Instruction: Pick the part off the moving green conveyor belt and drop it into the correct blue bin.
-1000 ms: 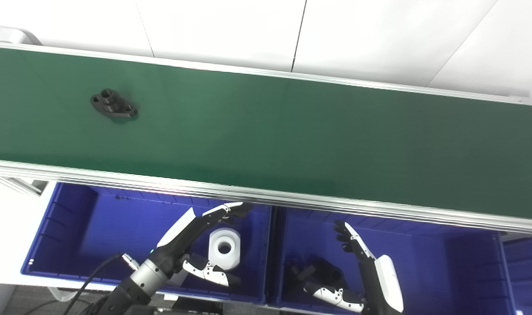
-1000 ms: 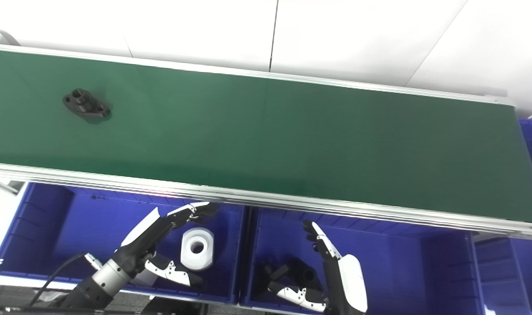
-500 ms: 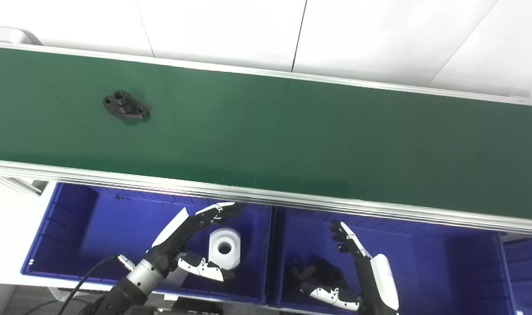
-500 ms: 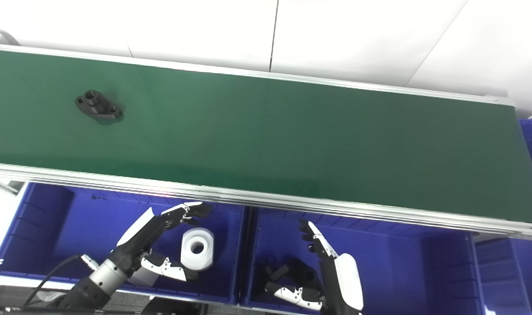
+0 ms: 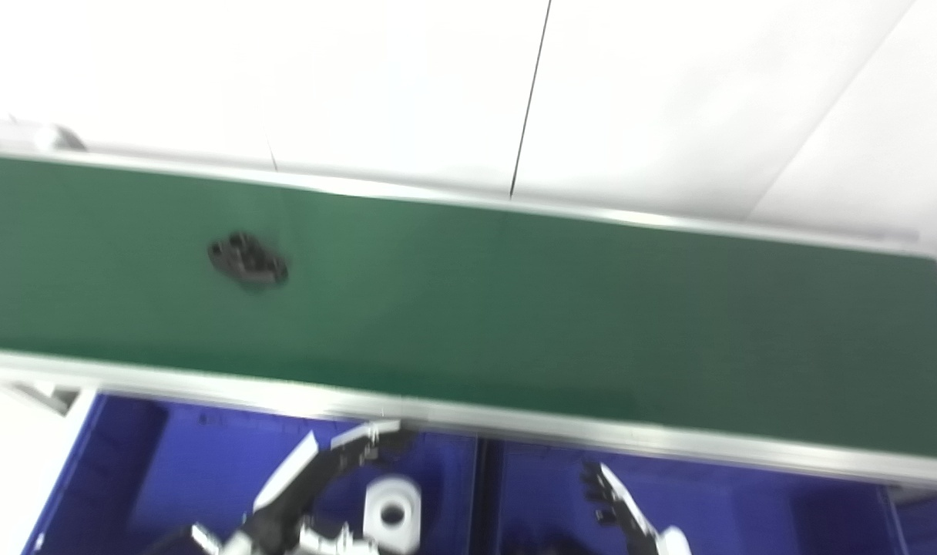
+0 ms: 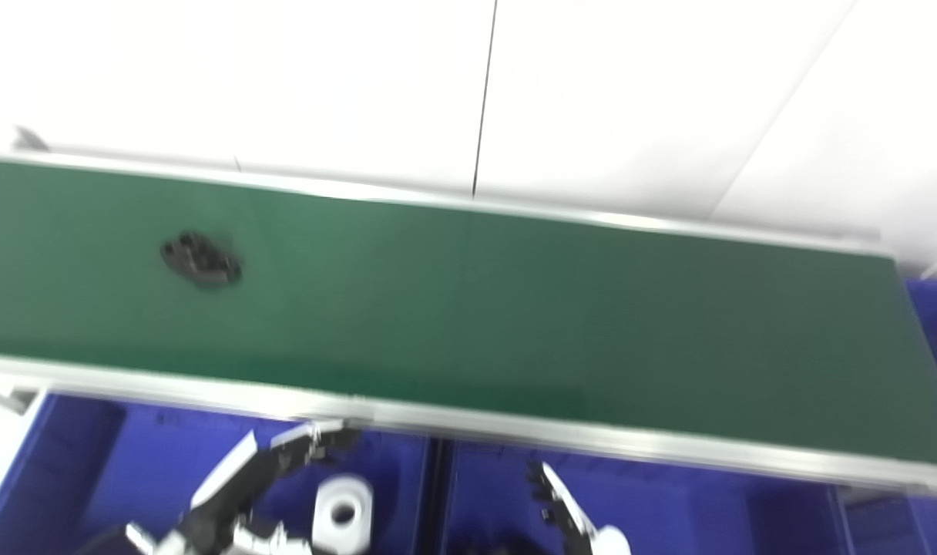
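Black part (image 5: 248, 262) lies on green conveyor belt (image 5: 515, 308), far-left portion, well apart from both hands; frames blurred. Near side, left blue bin (image 5: 168, 478) holds white part (image 5: 392, 512). Left hand (image 5: 322, 482) hovers over it, fingers spread, holding nothing. Right blue bin (image 5: 746, 509): right hand (image 5: 619, 512) fingers apart, empty, mostly cut off.

No text, label, brand, number or sign can be read in either view.

Motion blur smears the black part (image 5: 248, 262); both robot hands are cropped below.
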You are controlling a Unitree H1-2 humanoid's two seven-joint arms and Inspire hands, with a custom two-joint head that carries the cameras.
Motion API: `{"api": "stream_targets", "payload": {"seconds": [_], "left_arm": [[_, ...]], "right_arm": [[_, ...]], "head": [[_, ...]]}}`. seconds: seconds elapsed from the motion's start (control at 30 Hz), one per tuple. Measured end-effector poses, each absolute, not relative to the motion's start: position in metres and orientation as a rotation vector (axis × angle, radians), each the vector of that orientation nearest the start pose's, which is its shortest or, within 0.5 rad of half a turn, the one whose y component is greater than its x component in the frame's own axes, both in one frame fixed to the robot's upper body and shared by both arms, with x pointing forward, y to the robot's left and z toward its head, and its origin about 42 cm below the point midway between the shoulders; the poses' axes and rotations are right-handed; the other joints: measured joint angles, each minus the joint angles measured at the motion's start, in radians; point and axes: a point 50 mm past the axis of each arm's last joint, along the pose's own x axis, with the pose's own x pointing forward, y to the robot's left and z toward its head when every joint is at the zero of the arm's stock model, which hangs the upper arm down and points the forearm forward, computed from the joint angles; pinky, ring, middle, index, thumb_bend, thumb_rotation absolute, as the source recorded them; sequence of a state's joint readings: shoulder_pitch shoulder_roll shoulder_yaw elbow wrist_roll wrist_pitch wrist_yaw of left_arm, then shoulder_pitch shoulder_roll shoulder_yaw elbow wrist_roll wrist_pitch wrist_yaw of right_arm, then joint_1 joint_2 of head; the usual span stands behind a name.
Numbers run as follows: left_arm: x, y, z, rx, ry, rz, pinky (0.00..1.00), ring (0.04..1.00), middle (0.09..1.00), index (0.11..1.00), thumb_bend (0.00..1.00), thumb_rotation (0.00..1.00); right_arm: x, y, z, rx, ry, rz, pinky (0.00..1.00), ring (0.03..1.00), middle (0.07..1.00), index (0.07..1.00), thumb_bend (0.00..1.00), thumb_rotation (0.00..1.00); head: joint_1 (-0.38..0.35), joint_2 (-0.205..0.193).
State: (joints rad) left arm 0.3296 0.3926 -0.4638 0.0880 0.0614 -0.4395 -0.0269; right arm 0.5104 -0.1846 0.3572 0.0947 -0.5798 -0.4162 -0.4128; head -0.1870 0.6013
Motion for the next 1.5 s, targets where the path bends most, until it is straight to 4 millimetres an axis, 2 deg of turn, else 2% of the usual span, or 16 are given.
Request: {"api": "stream_targets", "payload": {"seconds": [0.2, 0.4, 0.57, 0.8, 0.83, 0.87, 0.93, 1.03, 1.13, 1.17, 1.37, 1.5], "left_arm": [[0.12, 0.234, 0.019, 0.26, 0.067, -0.534, 0.74, 0.817, 0.846, 0.809, 0.93, 0.24], [0.12, 0.234, 0.019, 0.264, 0.065, -0.532, 0.72, 0.803, 0.831, 0.808, 0.96, 0.28], [0.119, 0.229, 0.024, 0.283, 0.039, -0.543, 0.72, 0.8, 0.834, 0.801, 0.96, 0.25], [0.117, 0.227, 0.027, 0.298, 0.023, -0.547, 0.73, 0.802, 0.835, 0.799, 0.96, 0.23], [0.117, 0.227, 0.028, 0.298, 0.02, -0.548, 0.74, 0.806, 0.836, 0.799, 0.97, 0.23], [0.117, 0.227, 0.029, 0.298, 0.016, -0.549, 0.74, 0.809, 0.838, 0.801, 0.97, 0.22], [0.117, 0.227, 0.033, 0.297, 0.002, -0.549, 0.75, 0.811, 0.84, 0.803, 0.97, 0.22], [0.118, 0.228, 0.036, 0.297, -0.008, -0.548, 0.77, 0.823, 0.848, 0.813, 0.95, 0.21], [0.116, 0.227, 0.041, 0.292, -0.023, -0.55, 0.78, 0.828, 0.852, 0.818, 0.94, 0.21], [0.116, 0.227, 0.042, 0.291, -0.024, -0.55, 0.78, 0.83, 0.854, 0.82, 0.94, 0.21], [0.115, 0.227, 0.042, 0.281, -0.018, -0.556, 0.79, 0.825, 0.849, 0.826, 0.91, 0.24], [0.116, 0.227, 0.042, 0.279, -0.02, -0.552, 0.79, 0.828, 0.849, 0.821, 0.91, 0.24]], "right_arm": [[0.065, -0.2, 0.01, -0.57, 0.01, 0.144, 0.68, 0.769, 0.824, 0.878, 0.92, 0.33], [0.064, -0.202, 0.011, -0.571, 0.009, 0.135, 0.69, 0.77, 0.824, 0.879, 0.92, 0.35], [0.065, -0.203, 0.016, -0.57, -0.009, 0.133, 0.69, 0.777, 0.837, 0.897, 0.91, 0.35], [0.066, -0.204, 0.019, -0.556, -0.013, 0.121, 0.72, 0.787, 0.841, 0.899, 0.89, 0.36], [0.066, -0.204, 0.021, -0.554, -0.017, 0.118, 0.72, 0.785, 0.839, 0.898, 0.89, 0.36], [0.067, -0.204, 0.022, -0.552, -0.021, 0.117, 0.73, 0.786, 0.839, 0.9, 0.88, 0.37], [0.067, -0.204, 0.026, -0.553, -0.033, 0.114, 0.73, 0.791, 0.839, 0.902, 0.88, 0.39], [0.068, -0.206, 0.031, -0.556, -0.045, 0.109, 0.76, 0.803, 0.837, 0.9, 0.86, 0.43], [0.068, -0.206, 0.034, -0.553, -0.053, 0.104, 0.77, 0.807, 0.836, 0.898, 0.85, 0.44], [0.068, -0.206, 0.035, -0.551, -0.057, 0.102, 0.76, 0.804, 0.834, 0.895, 0.85, 0.43], [0.075, -0.209, 0.054, -0.532, -0.137, 0.084, 0.77, 0.811, 0.852, 0.903, 0.8, 0.42], [0.086, -0.214, 0.069, -0.539, -0.212, 0.076, 0.79, 0.817, 0.856, 0.905, 0.82, 0.4]], "head": [[-0.028, 0.009], [0.006, 0.037], [0.032, 0.066], [0.041, 0.084], [0.041, 0.089], [0.041, 0.118], [0.041, 0.12], [0.046, 0.158], [0.047, 0.163], [0.05, 0.182], [0.058, 0.186], [0.063, 0.183]]}}
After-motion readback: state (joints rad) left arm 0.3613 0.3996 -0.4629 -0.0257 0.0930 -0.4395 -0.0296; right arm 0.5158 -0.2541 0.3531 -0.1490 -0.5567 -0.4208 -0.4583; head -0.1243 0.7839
